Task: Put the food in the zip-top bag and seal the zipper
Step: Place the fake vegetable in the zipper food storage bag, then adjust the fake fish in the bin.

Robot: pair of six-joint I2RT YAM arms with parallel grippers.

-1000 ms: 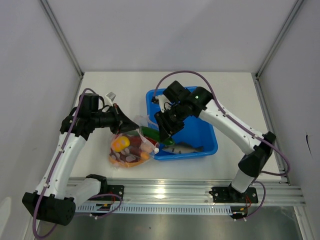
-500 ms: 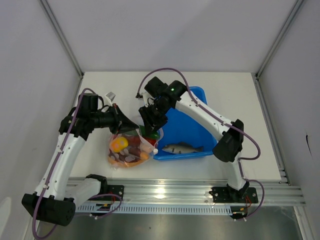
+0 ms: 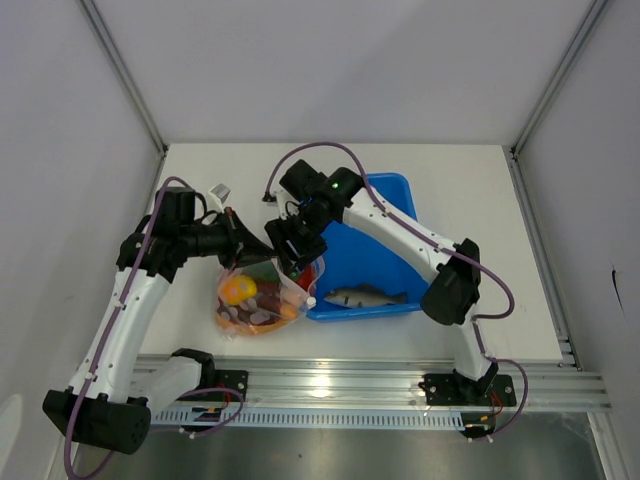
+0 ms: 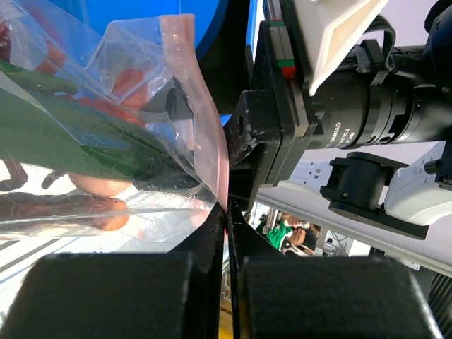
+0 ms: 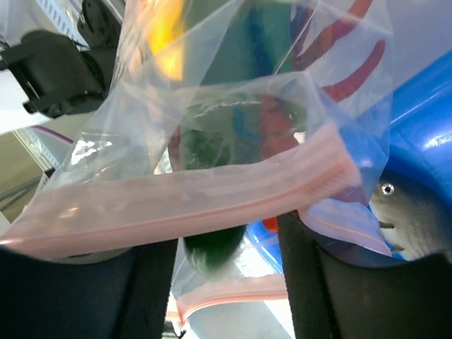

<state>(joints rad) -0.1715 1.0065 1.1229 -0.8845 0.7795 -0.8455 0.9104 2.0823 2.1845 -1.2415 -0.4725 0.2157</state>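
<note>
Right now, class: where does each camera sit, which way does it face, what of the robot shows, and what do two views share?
Top external: above, behind the bases, facing down on zip-top bag and blue tub; left arm and right arm show.
Left wrist: on the left arm, facing along the left end effector, shut on the zipper.
Right wrist: on the right arm, facing past the open right end effector at the bag.
Shared: top external and right wrist both show the fish.
</note>
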